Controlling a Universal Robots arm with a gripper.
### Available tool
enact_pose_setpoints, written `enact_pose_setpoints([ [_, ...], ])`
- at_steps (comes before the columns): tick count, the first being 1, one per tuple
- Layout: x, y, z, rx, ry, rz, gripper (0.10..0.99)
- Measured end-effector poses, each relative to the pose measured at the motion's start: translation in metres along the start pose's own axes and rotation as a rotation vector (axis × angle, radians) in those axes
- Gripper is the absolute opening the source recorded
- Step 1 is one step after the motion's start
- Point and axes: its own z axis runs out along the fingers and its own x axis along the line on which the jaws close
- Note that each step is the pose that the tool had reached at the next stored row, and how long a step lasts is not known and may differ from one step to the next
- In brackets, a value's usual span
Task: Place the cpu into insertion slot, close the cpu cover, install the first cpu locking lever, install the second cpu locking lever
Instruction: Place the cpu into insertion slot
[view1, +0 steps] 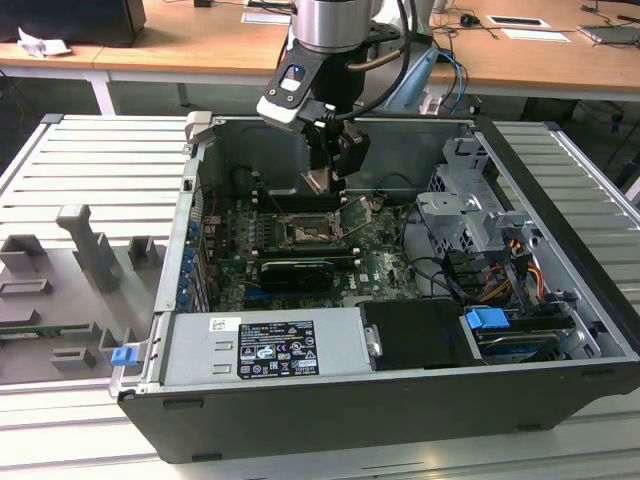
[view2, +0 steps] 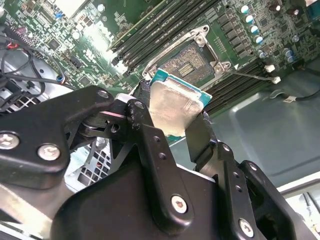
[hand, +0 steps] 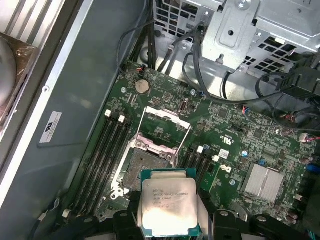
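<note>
The black two-fingered end effector (hand: 170, 216) is clenched on the cpu (hand: 170, 202), a small flat square chip with a pale silvery-beige metal lid on a green-edged base. It pinches the chip by two opposite edges. The chip hangs in the air inside the open dark metal computer case (view1: 350, 425), near the insertion slot (hand: 142, 167), the dark square socket with a metal rim on the green board, but clear of it and not seated. The cpu cover (hand: 168, 115), a silvery frame plate, stands swung open just beyond the socket. I'd call the chip light and rigid but delicate: its smooth lid could slip, and the underside contacts should not be touched, so gripping the edges looks right. Being square, it has no real long axis. Its lid faces the first wrist view, and from the exterior view it looks tilted rather than level with the board.
</note>
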Motion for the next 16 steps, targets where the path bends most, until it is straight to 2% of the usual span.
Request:
enact_pose_setpoints([
  [7,0.0,-0.0002,0.003,-0.001,-0.0051,0.067,0.529],
  [9,0.0,-0.0006,0.0075,-0.001,-0.0052,0.069,0.529],
  [16,-0.0001,-0.001,0.0135,0.0,-0.0054,0.07,0.529],
])
